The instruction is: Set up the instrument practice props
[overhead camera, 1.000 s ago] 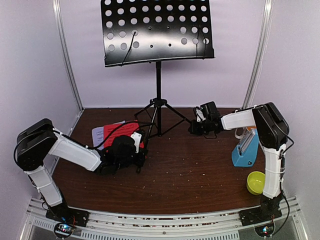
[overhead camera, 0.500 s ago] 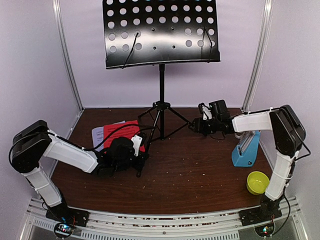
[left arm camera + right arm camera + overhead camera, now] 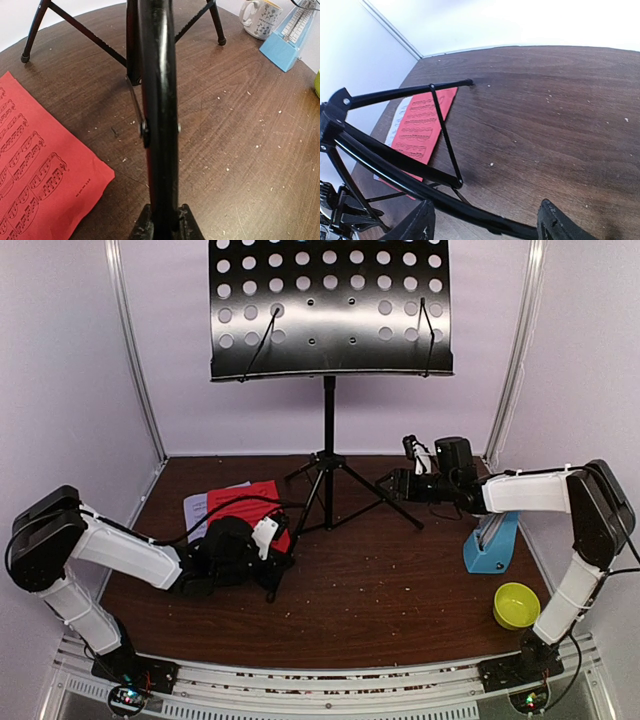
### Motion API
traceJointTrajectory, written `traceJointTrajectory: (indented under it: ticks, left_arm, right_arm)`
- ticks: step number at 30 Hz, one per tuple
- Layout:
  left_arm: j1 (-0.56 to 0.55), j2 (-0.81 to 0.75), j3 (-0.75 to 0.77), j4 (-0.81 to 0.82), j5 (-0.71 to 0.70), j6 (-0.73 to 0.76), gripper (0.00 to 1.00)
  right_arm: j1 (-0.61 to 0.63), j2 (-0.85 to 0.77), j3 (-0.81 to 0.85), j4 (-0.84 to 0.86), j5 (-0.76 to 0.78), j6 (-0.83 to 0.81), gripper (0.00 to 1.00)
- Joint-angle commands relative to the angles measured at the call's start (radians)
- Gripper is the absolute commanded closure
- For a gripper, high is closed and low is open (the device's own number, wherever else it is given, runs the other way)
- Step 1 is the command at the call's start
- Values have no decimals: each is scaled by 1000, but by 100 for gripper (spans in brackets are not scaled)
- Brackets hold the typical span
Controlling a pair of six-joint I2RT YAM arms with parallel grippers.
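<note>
The music stand point(image 3: 330, 310) is upright at the back middle of the table point(image 3: 380, 610), tripod legs spread. The left gripper point(image 3: 164, 227) is clenched on one black leg, low down beside the red sheet point(image 3: 250, 502), which lies over the white sheet point(image 3: 196, 508) on the left. Over on the right, the right gripper point(image 3: 490, 225) is released, fingers wide on either side of another leg. The blue metronome point(image 3: 490, 540) sits by the right edge, with a yellow bowl point(image 3: 512, 605) nearer the front.

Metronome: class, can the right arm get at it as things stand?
Probably yes: the right gripper stands open around the music stand leg, and the metronome sits unobstructed beside that arm.
</note>
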Motion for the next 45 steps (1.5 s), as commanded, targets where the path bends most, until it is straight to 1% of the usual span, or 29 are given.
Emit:
traceJointTrajectory:
  ticks: [1, 3, 6, 9, 10, 11, 13, 15, 17, 22, 24, 26, 27, 30, 32, 35, 37, 41, 45]
  left_arm:
    - [-5, 7, -44, -194, 148, 78, 100]
    - [26, -22, -39, -187, 177, 70, 87]
    - [54, -88, -25, -202, 194, 69, 60]
    - [59, -176, -15, -231, 174, 67, 44]
    - [65, -208, -17, -236, 163, 62, 35]
    - [73, -239, -20, -246, 146, 56, 30]
    - [99, -293, -22, -284, 94, 50, 29]
    - [105, -330, -9, -366, -35, 84, 29]
    - [98, -355, -12, -409, -152, 140, 30]
    - [23, -441, -113, -344, -368, 307, 30]
    - [21, -485, -168, -293, -396, 323, 30]
    - [36, -526, -208, -245, -389, 300, 30]
    - [67, -540, -209, -251, -374, 244, 30]
    - [161, -565, -221, -257, -265, 41, 29]
    - [211, -568, -233, -241, -200, -73, 24]
    - [361, -534, -227, -227, 20, -208, 23]
    - [463, -513, -229, -206, 127, -274, 24]
    - [624, -476, -230, -183, 216, -350, 23]
    - [784, -391, -243, -109, 346, -416, 22]
  right_arm:
    - [5, -34, -26, 82, -61, 15, 29]
    - [9, -56, -39, 91, -60, 19, 28]
    - [9, -92, -47, 75, -49, 10, 26]
    - [10, -135, -60, 59, -38, -6, 24]
    - [10, -147, -68, 61, -34, -8, 24]
    - [10, -159, -76, 61, -32, -8, 24]
    - [12, -179, -94, 65, -33, 0, 23]
    - [16, -193, -108, 70, -34, 6, 23]
    - [22, -204, -120, 75, -32, 10, 23]
    - [29, -210, -144, 86, -31, 17, 23]
    - [29, -208, -153, 97, -38, 23, 23]
    - [29, -203, -154, 104, -47, 31, 23]
    - [29, -201, -156, 108, -49, 33, 23]
    - [33, -193, -157, 119, -53, 42, 23]
    - [39, -189, -156, 125, -53, 48, 24]
    - [53, -183, -155, 122, -48, 53, 25]
    - [69, -180, -157, 119, -39, 55, 26]
    - [118, -178, -172, 115, -8, 65, 33]
    - [188, -168, -194, 134, 28, 94, 39]
